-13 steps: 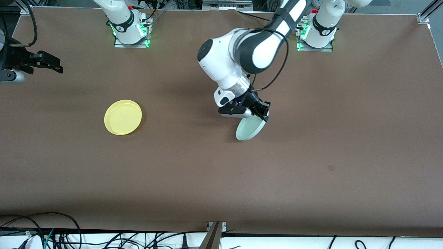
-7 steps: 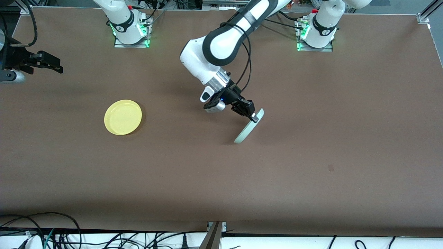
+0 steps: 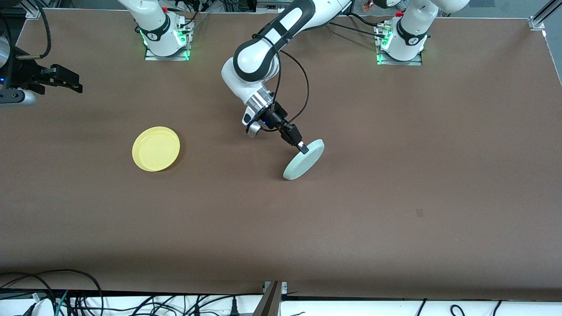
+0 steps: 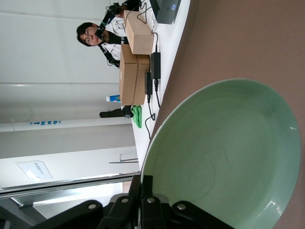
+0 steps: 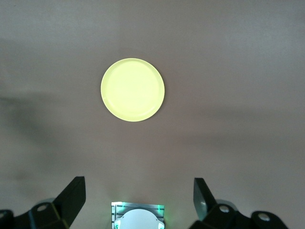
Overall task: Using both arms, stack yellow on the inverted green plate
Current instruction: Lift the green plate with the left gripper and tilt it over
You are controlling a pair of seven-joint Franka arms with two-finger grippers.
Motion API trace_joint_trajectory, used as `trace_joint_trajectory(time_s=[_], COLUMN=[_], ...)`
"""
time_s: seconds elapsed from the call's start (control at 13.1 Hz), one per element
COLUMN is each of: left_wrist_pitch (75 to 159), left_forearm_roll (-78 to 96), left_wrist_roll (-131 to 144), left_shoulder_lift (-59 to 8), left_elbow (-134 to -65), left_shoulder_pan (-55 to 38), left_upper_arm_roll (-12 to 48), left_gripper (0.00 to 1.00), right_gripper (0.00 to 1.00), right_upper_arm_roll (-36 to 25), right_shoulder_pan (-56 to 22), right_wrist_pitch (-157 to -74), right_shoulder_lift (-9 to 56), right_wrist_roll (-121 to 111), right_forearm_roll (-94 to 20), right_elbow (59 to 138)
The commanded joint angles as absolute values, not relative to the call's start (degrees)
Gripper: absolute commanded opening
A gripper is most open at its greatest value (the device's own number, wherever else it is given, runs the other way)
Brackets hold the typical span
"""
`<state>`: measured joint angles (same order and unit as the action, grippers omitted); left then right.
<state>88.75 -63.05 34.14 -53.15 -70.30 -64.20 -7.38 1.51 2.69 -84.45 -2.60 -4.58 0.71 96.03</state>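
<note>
Front view: my left hand (image 3: 301,147) is pinched on the rim of the tilted green plate (image 3: 304,159), lower edge on the worktop (image 3: 395,210), well apart from the yellow (image 3: 156,148) plate; left wrist view shows light, stiff, slick-looking plastic, so rim grips seem best; right wrist view: my right hand (image 5: 138,193) waits, fingers spread, high over the yellow one.

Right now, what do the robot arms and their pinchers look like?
Both arms are white and rounded, with black bands at the joints. The left arm has a thin black cable looping beside it and a silvery wrist ring. Its left gripper is black with slim jaws. The right gripper is black too. Green lights glow at both bases.
</note>
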Motion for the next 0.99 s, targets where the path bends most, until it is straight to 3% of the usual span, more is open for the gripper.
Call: trace_joint_trajectory(time_s=[0.0, 0.53, 0.61, 0.76, 0.91], left_wrist_pitch=[87.28, 83.06, 83.06, 83.14, 83.23], left_forearm_roll=[-64.69, -64.69, -64.69, -64.60, -64.34], left_wrist_roll=[33.49, 41.22, 41.13, 41.31, 41.40], left_shoulder_lift=[-54.75, -59.94, -59.94, -59.94, -59.94], left_elbow=[-67.59, -67.59, -67.67, -68.11, -68.03], left_shoulder_pan=[-65.04, -69.52, -69.61, -70.13, -70.49], left_upper_arm_roll=[-8.96, -10.28, -10.28, -10.20, -10.02], left_gripper=[0.00, 0.00, 0.10, 0.45, 0.56], right_gripper=[1.00, 1.00, 1.00, 1.00, 1.00], right_upper_arm_roll=[1.76, 1.76, 1.76, 1.76, 1.76], right_shoulder_pan=[2.72, 2.72, 2.72, 2.72, 2.72], right_wrist_pitch=[-83.58, -83.58, -83.58, -83.58, -83.50], right_shoulder_lift=[-2.55, -2.55, -2.55, -2.55, -2.55], right_wrist_roll=[-4.57, -4.66, -4.66, -4.66, -4.66], right_forearm_roll=[1.14, 1.14, 1.14, 1.14, 1.14], right_elbow=[95.10, 95.19, 95.19, 95.19, 95.19])
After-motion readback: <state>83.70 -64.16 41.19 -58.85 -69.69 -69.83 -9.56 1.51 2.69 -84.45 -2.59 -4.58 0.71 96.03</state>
